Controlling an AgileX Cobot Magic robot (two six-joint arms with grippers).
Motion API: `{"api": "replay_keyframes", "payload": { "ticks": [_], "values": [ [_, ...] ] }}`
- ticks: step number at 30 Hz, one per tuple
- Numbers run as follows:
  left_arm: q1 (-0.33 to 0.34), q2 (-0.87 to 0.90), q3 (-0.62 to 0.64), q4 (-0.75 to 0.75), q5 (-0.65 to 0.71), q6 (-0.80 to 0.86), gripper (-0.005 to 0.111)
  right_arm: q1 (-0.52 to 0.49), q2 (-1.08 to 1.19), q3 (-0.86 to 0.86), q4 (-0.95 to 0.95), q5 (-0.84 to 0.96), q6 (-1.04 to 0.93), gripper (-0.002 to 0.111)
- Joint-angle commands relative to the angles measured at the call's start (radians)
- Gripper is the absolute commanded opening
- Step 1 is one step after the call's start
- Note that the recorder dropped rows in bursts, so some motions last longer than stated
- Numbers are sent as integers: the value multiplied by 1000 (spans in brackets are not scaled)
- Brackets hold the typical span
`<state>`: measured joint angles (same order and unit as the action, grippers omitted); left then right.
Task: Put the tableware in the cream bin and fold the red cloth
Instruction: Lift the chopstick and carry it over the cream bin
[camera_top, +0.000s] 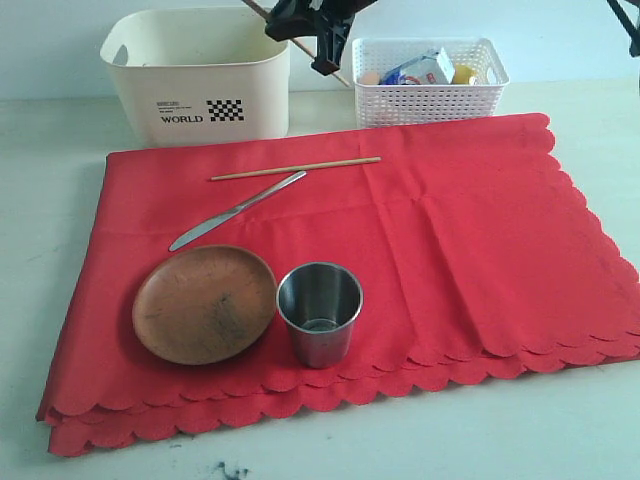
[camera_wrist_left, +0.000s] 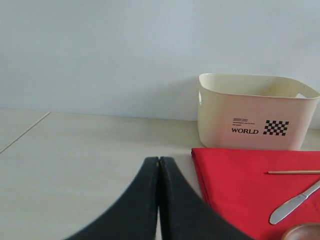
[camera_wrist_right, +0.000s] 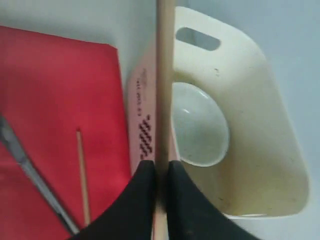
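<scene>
My right gripper (camera_wrist_right: 161, 162) is shut on a pale chopstick (camera_wrist_right: 164, 75) and hangs at the cream bin's (camera_wrist_right: 250, 165) near wall; a white bowl (camera_wrist_right: 200, 125) lies inside. In the exterior view this gripper (camera_top: 325, 60) is high between the cream bin (camera_top: 200, 90) and the basket. On the red cloth (camera_top: 400, 250) lie another chopstick (camera_top: 295, 168), a silver knife (camera_top: 235, 212), a brown wooden plate (camera_top: 205, 303) and a steel cup (camera_top: 319, 312). My left gripper (camera_wrist_left: 159, 160) is shut and empty, over bare table beside the cloth's edge (camera_wrist_left: 235, 185).
A white lattice basket (camera_top: 430, 85) with a milk carton (camera_top: 420, 70) and food stands behind the cloth, right of the cream bin. The cloth lies doubled, with scalloped edges toward the front. Pale table surrounds it.
</scene>
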<state>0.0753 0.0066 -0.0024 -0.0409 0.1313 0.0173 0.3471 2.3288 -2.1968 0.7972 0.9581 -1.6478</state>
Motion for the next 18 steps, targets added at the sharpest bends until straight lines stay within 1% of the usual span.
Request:
{"api": "replay_keyframes", "payload": {
  "ticks": [1,6,8,14,18],
  "values": [
    [-7,-7,2,0,-3,4,2,6,-53,-4,1,89,96,0],
    [-7,-7,2,0,-3,4,2,48,-77,-4,-152,91,228,0],
    [-7,-7,2,0,-3,4,2,59,-86,-4,-170,119,300,0],
    [-7,-7,2,0,-3,4,2,59,-127,-4,-206,263,423,0],
    [-7,-7,2,0,-3,4,2,66,-136,-4,-220,263,491,0]
  ]
}}
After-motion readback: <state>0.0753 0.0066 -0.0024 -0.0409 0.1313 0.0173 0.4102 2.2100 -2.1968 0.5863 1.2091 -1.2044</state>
